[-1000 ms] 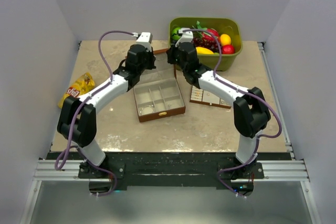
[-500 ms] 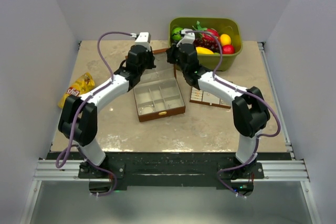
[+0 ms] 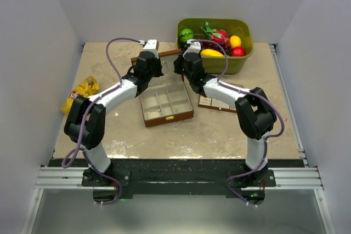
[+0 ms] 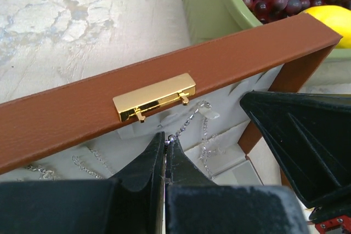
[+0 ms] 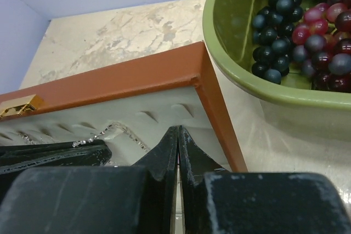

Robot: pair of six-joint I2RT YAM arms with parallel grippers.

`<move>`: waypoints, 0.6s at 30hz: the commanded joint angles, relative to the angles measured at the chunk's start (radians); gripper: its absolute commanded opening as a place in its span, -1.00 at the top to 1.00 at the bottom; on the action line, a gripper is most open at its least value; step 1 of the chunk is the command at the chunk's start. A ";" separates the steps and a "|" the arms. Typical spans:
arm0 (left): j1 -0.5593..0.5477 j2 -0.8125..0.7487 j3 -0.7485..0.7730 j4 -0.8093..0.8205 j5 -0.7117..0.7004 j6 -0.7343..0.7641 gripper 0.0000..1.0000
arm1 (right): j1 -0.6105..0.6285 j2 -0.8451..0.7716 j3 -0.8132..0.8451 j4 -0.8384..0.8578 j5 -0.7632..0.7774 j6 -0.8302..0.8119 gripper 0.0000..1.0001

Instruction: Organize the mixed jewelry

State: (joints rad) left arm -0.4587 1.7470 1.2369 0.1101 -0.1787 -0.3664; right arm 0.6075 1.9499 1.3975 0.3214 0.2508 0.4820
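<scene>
A fine silvery chain [image 4: 193, 118] hangs on the cream lining of the open lid [image 4: 82, 110] of the brown jewelry box [image 3: 166, 102]. My left gripper [image 4: 165, 137] is shut on the chain's lower end, just under the lid's gold clasp [image 4: 154, 97]. My right gripper [image 5: 178, 130] is shut with its tips against the lining near the lid's right corner, and nothing shows between them. The chain also shows in the right wrist view [image 5: 118, 131]. In the top view both grippers, left [image 3: 158, 69] and right [image 3: 184, 69], meet at the lid. The flat cream tray [image 3: 219, 105] lies right of the box, partly under the right arm.
A green bin [image 3: 241, 61] of plastic fruit stands just behind and right of the lid, with grapes [image 5: 296, 31] close to the right gripper. A yellow snack bag [image 3: 81, 91] lies at the left edge. More chains [image 4: 33, 171] hang further left on the lining.
Both wrists have come down a little, at the lid. The right arm's elbow has swung inward. The box and tray have not moved.
</scene>
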 commanded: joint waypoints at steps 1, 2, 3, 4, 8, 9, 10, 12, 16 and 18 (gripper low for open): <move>0.006 0.003 -0.013 0.031 0.013 -0.026 1.00 | -0.006 -0.035 -0.026 0.062 0.008 0.026 0.78; 0.006 0.003 -0.017 0.031 0.022 -0.029 0.99 | -0.006 -0.045 -0.040 0.070 0.004 0.030 0.75; 0.005 0.002 -0.022 0.034 0.040 -0.032 0.94 | -0.006 -0.066 -0.055 0.085 0.002 0.032 0.71; 0.005 -0.006 -0.034 0.040 0.053 -0.034 0.82 | -0.005 -0.078 -0.087 0.091 -0.001 0.041 0.62; -0.006 -0.035 -0.066 0.049 0.128 -0.031 0.55 | -0.005 -0.131 -0.159 0.085 -0.021 0.052 0.54; -0.011 -0.043 -0.082 0.049 0.137 -0.023 0.39 | -0.006 -0.156 -0.188 0.082 -0.021 0.049 0.53; -0.015 -0.062 -0.091 0.051 0.145 -0.020 0.28 | -0.006 -0.167 -0.205 0.081 -0.022 0.047 0.52; -0.020 -0.098 -0.125 0.048 0.162 -0.020 0.03 | -0.005 -0.199 -0.244 0.065 -0.028 0.049 0.49; -0.023 -0.178 -0.188 0.053 0.156 -0.028 -0.28 | -0.006 -0.236 -0.278 0.013 -0.047 0.047 0.43; -0.023 -0.223 -0.205 0.040 0.151 -0.022 -0.34 | -0.006 -0.246 -0.299 -0.030 -0.056 0.049 0.39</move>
State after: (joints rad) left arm -0.4801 1.6451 1.0561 0.1101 -0.0319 -0.3843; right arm 0.6075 1.7565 1.1305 0.3450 0.2127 0.5179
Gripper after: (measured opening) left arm 0.640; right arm 0.291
